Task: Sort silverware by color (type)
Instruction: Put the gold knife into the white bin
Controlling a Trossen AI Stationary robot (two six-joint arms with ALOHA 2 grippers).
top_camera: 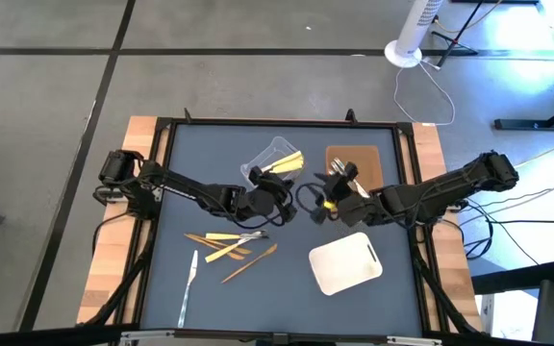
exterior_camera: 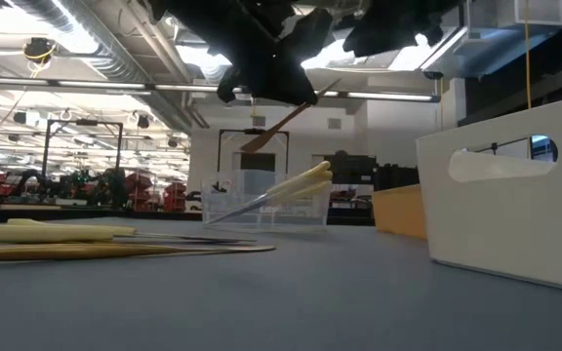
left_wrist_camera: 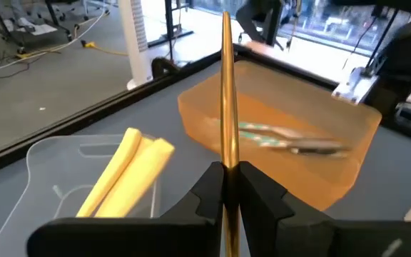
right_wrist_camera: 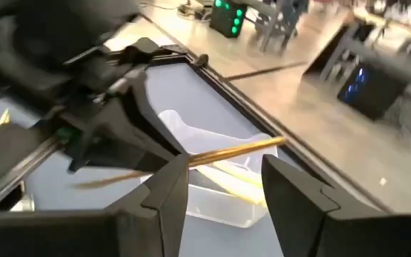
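My left gripper [top_camera: 273, 204] hangs over the table's middle, shut on an orange-brown utensil [left_wrist_camera: 226, 86]. The utensil points toward the brown tray [left_wrist_camera: 348, 153], where silver utensils [left_wrist_camera: 291, 140] lie. Pale yellow utensils [left_wrist_camera: 128, 171] lean in the clear tub [top_camera: 275, 159], their ends over its rim. My right gripper [right_wrist_camera: 223, 171] stands open close to the left one, facing it. The orange-brown utensil's free end [right_wrist_camera: 255, 148] shows just past its fingertips, and I cannot tell whether they touch. More silverware [top_camera: 229, 246] lies flat on the table's near left. My left gripper pinches the orange-brown utensil's shaft [left_wrist_camera: 227, 160] between its two fingers. The utensil lies across the fingers and sticks out on both sides of them. It is lifted clear of the table and slants down from the gripper, as the low view [exterior_camera: 279, 123] shows.
A white tray [top_camera: 346, 261] lies on the table's near right, and its wall [exterior_camera: 515, 210] fills the low view's right side. A single silver utensil [top_camera: 188, 281] lies near the front left. Dark frame rails [top_camera: 277, 123] border the table.
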